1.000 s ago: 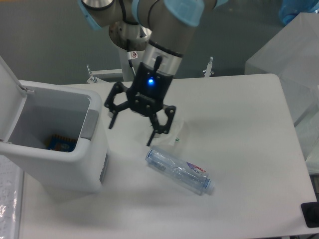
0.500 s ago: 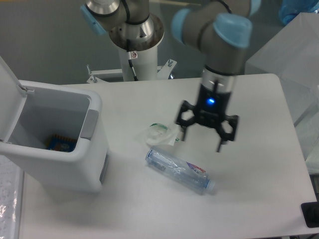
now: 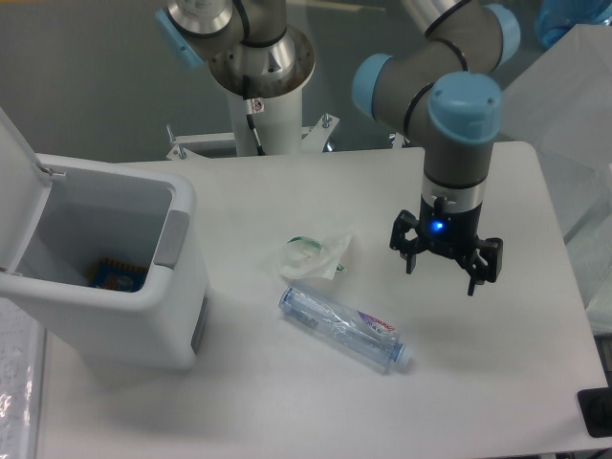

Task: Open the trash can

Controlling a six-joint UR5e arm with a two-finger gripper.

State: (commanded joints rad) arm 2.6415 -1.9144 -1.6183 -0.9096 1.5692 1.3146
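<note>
A: Trash can (image 3: 105, 287) first. Where does it sit?

B: At the left edge of the frame, on the white table (image 3: 287, 402). It is a large white box with rounded corners, and it stands open: the lid (image 3: 17, 191) is tipped up and back at the far left, so you look straight down into the bin.

A: Anything inside?

B: Something small, blue and orange (image 3: 117, 273), lies at the bottom. I cannot tell what it is. A grey tab (image 3: 169, 239) shows on the can's right-hand rim.

A: And the gripper?

B: The gripper (image 3: 442, 272) is right of centre, pointing down over the table, well apart from the can. Its two black fingers are spread wide with nothing between them. A blue light glows on its body just above the fingers. The arm (image 3: 459, 115) rises from it toward the top of the frame, grey with light blue joint caps.

A: What else is on the table?

B: A clear plastic bottle (image 3: 344, 328) lies on its side near the middle, slanting from upper left to lower right, with its cap end toward the lower right. Just above its left end is a crumpled bit of clear wrapper (image 3: 311, 256) with a touch of green on it. Both lie between the can and the gripper, touching neither.

A: And behind the table?

B: The robot's round base column (image 3: 263, 91) stands at the top, left of centre.
</note>
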